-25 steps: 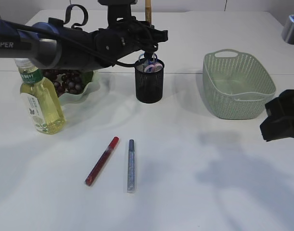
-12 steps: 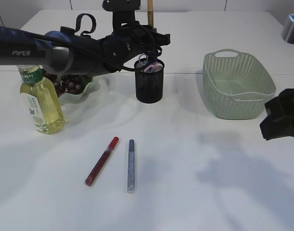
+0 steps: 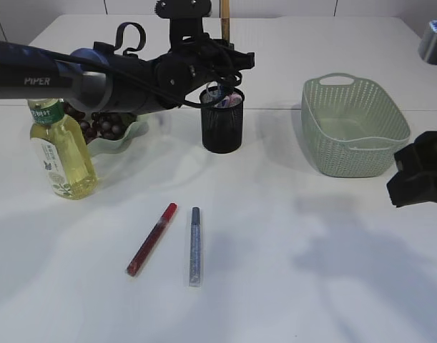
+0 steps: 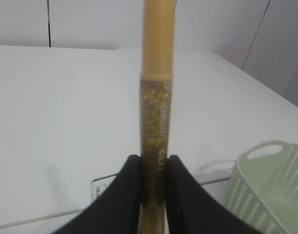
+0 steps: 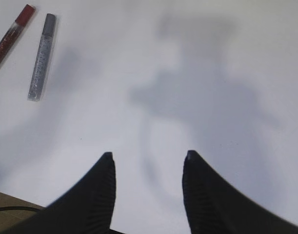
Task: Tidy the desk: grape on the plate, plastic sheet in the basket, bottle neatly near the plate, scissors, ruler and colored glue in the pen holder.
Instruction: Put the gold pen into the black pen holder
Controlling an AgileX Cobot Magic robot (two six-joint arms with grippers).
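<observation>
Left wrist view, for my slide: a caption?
Left pincer shut on an upright gold glitter glue pen, green basket at right.

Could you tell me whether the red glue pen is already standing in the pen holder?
No, the red glue pen lies flat on the table beside the silver glue pen, well in front of the pen holder.

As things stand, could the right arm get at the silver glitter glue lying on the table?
Probably yes. The right gripper is open and empty, with bare table between it and the silver glue. Only the red glue lies beside it, apart. The left gripper is busy at the pen holder, well away.
</observation>
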